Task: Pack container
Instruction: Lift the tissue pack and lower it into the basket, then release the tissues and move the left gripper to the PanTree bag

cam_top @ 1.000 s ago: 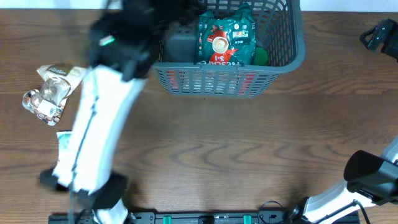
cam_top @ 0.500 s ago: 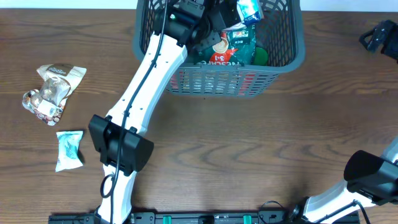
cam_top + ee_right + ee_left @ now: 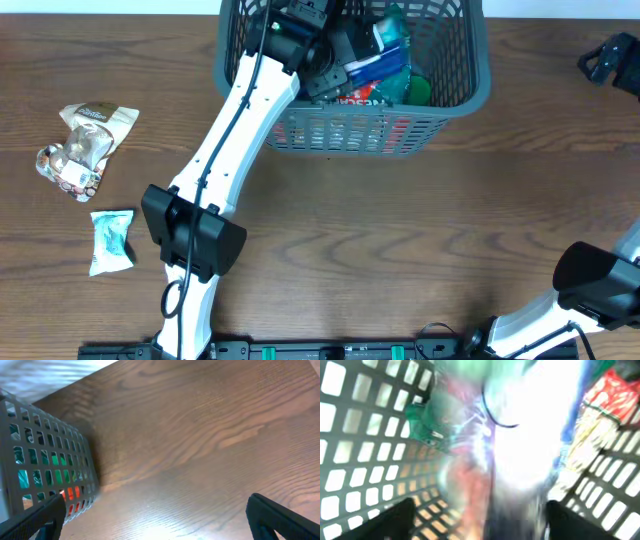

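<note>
While the left gripper (image 3: 479, 510) is hanging inside the basket (image 3: 350, 130) at the table's (image 3: 400, 250) far edge, its fingers are standing wide apart beside a blurred white-and-blue packet (image 3: 375, 65); whether they are touching it I cannot tell. The right gripper (image 3: 156, 502) is hovering over the table near the basket, jaws gaping wide.

Robotics lab bench, by the look of it: a wood-grain counter (image 3: 400, 230), a white-and-black robot arm (image 3: 225, 170) rising from a black mounting rail (image 3: 330, 351) along the near edge, a second arm's base (image 3: 590, 285) near right, snack packets (image 3: 85, 145) laid out left, a slotted grey container (image 3: 350, 130) far side.
</note>
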